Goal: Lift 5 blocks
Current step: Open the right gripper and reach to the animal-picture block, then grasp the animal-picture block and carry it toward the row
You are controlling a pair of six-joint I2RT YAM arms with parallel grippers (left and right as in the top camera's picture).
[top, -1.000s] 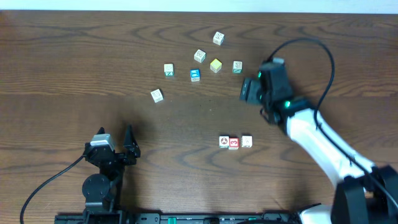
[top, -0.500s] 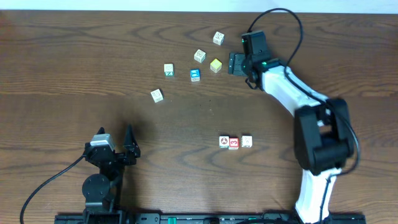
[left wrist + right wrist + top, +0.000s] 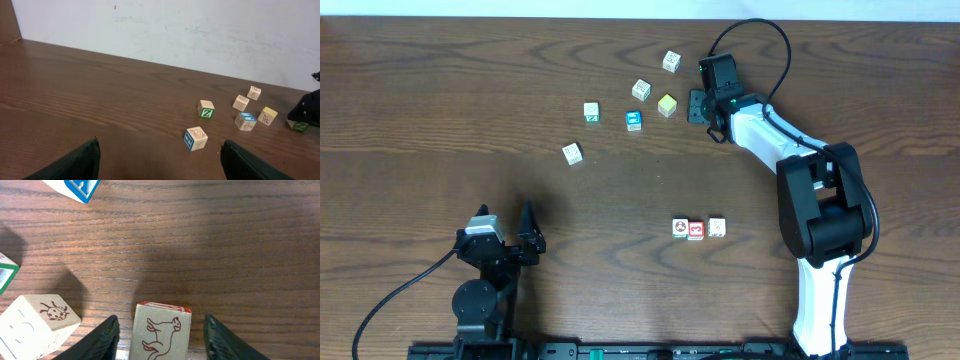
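Observation:
A whitish block with a red horse drawing (image 3: 161, 332) stands on the table between the fingers of my right gripper (image 3: 161, 341). A gap shows on each side, so the jaws are open around it. From overhead the right gripper (image 3: 698, 105) covers this block, just right of the yellow-topped block (image 3: 667, 105). Two more whitish blocks (image 3: 640, 90) (image 3: 671, 61) lie behind it. A row of three blocks (image 3: 696, 229), the middle one red-marked, sits nearer the front. My left gripper (image 3: 505, 218) rests open at front left, far from all blocks.
A blue-faced cube (image 3: 634, 121), a green-marked cube (image 3: 591, 112) and a lone cube (image 3: 572, 153) lie left of the cluster. A ladybug-marked block (image 3: 35, 325) sits close to my right gripper's left finger. The right arm (image 3: 790, 160) stretches across the right side.
My right gripper has swung left and back to the block beside the yellow one and come down around it, its jaws narrowing. The left arm has not moved.

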